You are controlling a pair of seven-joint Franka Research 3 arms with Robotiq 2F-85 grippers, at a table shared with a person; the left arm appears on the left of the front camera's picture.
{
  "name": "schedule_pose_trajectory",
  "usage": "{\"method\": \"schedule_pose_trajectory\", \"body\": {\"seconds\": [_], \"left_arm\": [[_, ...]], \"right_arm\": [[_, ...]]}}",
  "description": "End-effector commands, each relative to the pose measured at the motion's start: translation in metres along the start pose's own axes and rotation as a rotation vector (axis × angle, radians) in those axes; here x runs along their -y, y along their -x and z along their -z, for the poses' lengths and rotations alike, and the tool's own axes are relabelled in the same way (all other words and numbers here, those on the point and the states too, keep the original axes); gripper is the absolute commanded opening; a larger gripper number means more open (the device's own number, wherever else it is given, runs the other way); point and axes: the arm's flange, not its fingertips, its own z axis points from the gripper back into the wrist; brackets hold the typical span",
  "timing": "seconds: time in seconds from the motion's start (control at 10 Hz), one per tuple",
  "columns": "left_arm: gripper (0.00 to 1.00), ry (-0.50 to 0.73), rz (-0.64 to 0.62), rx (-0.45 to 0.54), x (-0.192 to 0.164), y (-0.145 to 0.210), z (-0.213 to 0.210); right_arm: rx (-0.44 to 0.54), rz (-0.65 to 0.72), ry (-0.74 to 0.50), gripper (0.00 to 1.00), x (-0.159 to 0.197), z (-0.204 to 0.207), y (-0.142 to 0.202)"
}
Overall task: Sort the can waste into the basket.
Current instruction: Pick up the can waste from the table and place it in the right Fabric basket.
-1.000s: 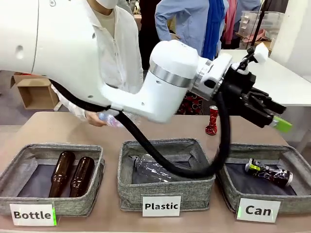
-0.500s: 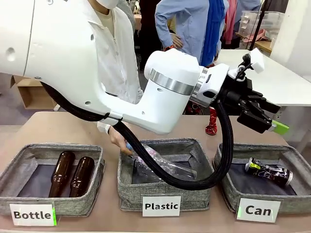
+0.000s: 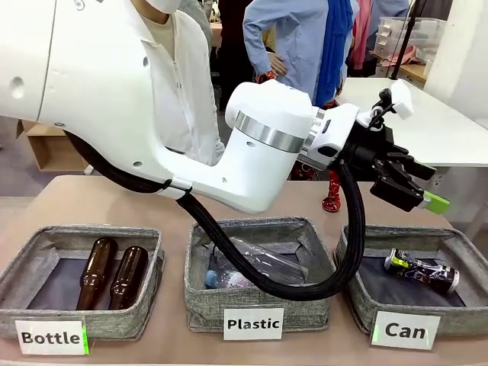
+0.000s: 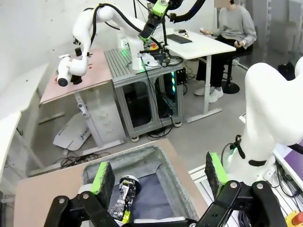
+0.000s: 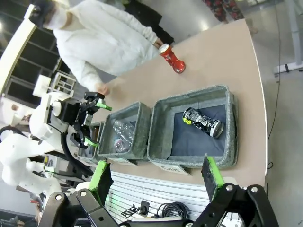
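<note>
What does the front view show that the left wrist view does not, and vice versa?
Front view: two brown bottles in the Bottle basket, a clear bottle in the Plastic basket, a red can standing on the table. Left wrist view: a person seated at a desk. Both: the open left claw, the Can basket and the black can in it.

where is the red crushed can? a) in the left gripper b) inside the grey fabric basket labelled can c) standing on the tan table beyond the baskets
c: the red crushed can stands on the tan table, beyond the grey fabric basket labelled Can.
</note>
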Motion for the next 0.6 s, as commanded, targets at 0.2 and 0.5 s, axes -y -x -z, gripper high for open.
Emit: {"method": "schedule_pose_trajectory", "body": {"seconds": [0.2, 0.5], "left_arm": [[1.00, 0.019, -0.311, -0.099, 0.020, -0.002, -0.070], [1.00, 0.040, -0.582, -0.076, 0.063, 0.003, -0.183]], "right_arm": [[-0.077, -0.028, 0.075, 1.00, -0.021, 0.037, -0.012], [-0.203, -0.129, 0.090, 1.00, -0.058, 0.096, -0.028]]}}
